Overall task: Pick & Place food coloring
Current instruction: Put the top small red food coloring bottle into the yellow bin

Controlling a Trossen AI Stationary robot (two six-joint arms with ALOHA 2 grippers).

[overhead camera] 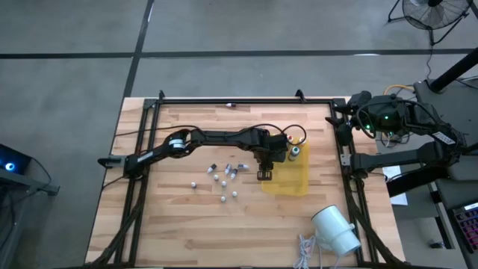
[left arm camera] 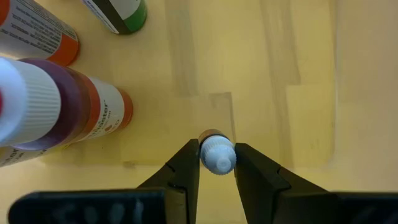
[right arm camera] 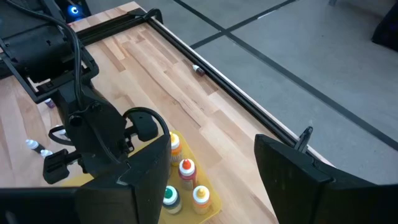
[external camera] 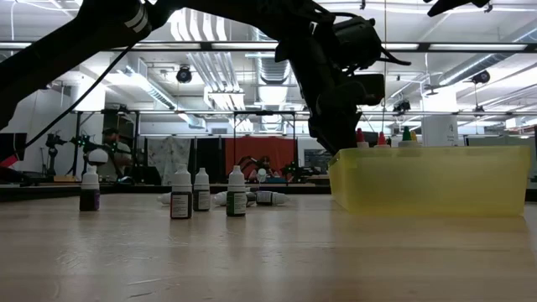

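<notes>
1. A small vial (left arm camera: 217,154) with a white ribbed cap is seen between the left gripper's (left arm camera: 217,163) jaws, which are narrowed around it; the fingers (left arm camera: 184,169) lie against its cap
2. This vial is placed over the yellow tray (overhead camera: 297,181), whose floor is seen beneath it in the left wrist view
3. Larger bottles (right arm camera: 185,172) with orange, red, green and yellow tops are seen standing together in the tray's far end
4. Loose vials (overhead camera: 224,178) are scattered on the wooden surface (overhead camera: 187,224) just left of the tray; several are upright in the low view, others lie flat
5. One more vial (right arm camera: 197,70) is seen lying against the black rail at the surface's far edge
6. The left arm is stretched across the surface to the tray's left edge
7. The right gripper (right arm camera: 211,168) is held off at the surface's right side, its jaws wide and holding nothing
8. A white cylinder (overhead camera: 334,228) is laid near the front right corner, beside a coiled cable (overhead camera: 305,250)
</notes>
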